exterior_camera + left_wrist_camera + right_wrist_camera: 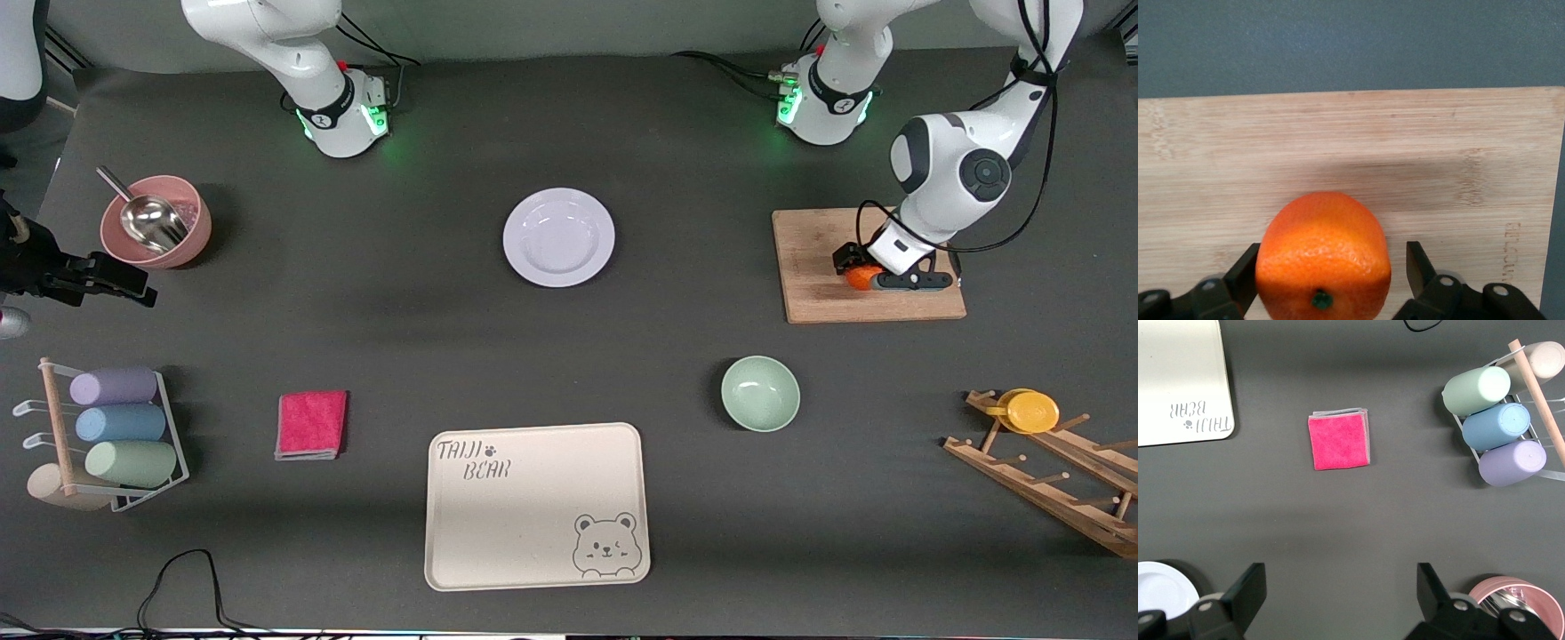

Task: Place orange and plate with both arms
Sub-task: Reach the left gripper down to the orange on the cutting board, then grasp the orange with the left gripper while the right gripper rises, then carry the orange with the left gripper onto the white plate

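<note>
The orange (859, 276) lies on a wooden cutting board (813, 253) toward the left arm's end of the table. My left gripper (855, 268) is down on the board, open, with its fingers on either side of the orange. In the left wrist view the orange (1323, 257) touches one finger (1245, 273) and a gap shows at the other. The lavender-white plate (558, 236) sits empty at mid-table near the bases. My right gripper (124, 280) is open and empty, up in the air at the right arm's end; its view shows the plate's edge (1161, 587).
A mint-green bowl (760, 393) and a cream bear tray (536, 505) lie nearer the front camera. A pink cloth (311, 424), a pink bowl with a metal scoop (156, 222) and a cup rack (116, 436) are at the right arm's end. A wooden rack holds a yellow cup (1031, 412).
</note>
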You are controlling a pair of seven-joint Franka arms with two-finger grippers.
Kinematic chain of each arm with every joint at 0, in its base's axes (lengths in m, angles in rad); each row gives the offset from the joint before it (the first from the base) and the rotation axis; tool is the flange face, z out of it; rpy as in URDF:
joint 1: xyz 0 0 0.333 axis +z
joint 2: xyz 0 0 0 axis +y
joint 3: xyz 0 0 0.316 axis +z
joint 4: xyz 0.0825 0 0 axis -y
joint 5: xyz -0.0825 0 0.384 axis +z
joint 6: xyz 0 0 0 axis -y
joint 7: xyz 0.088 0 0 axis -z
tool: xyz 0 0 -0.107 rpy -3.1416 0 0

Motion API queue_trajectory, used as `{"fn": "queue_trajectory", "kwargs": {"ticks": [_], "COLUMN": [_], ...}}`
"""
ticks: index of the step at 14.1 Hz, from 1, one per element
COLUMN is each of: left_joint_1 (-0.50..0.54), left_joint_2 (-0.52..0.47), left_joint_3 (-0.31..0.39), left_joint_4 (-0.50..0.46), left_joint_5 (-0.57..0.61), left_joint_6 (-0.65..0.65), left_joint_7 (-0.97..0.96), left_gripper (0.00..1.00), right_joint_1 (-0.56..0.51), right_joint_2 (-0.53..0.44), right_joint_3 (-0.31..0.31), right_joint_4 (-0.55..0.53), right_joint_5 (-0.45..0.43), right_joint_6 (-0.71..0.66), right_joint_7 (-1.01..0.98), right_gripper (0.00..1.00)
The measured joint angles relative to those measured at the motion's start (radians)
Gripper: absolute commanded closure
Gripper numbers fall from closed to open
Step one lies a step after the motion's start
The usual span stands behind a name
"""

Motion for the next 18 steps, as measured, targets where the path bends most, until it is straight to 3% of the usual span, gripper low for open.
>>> {"fn": "queue_trajectory", "kwargs": {"ticks": [4, 8, 10, 14, 18], "left_joint_1": [0.001, -0.014, -0.074, -0.238, -0.386], "left_joint_2": [-0.007, -0.035, -0.078, -0.135, -0.141], "left_joint_3": [0.004, -0.011, -0.023, -0.038, -0.046], "left_joint_4": [0.002, 0.051, 0.155, 0.461, 0.684], "left_joint_5": [-0.001, -0.001, -0.002, -0.009, -0.093], "left_joint_6": [0.001, -0.066, -0.272, -0.72, -0.964], "left_joint_7": [-0.004, -0.097, -0.198, -0.432, -0.642], "left_gripper": [1.0, 1.0, 0.99, 0.99, 0.98], "right_joint_1": [0.003, 0.034, 0.064, 0.164, 0.242], "right_joint_2": [-0.019, -0.169, -0.257, -0.378, -0.463], "right_joint_3": [0.0, 0.008, 0.009, 0.012, 0.017], "right_joint_4": [-0.015, -0.175, -0.265, -0.392, -0.491], "right_joint_5": [0.0, 0.001, 0.002, 0.002, 0.002], "right_joint_6": [-0.018, -0.013, 0.0, 0.018, 0.036], "right_joint_7": [0.0, 0.004, 0.045, 0.184, 0.268], "right_gripper": [0.0, 0.0, 0.0, 0.0, 0.0]}}
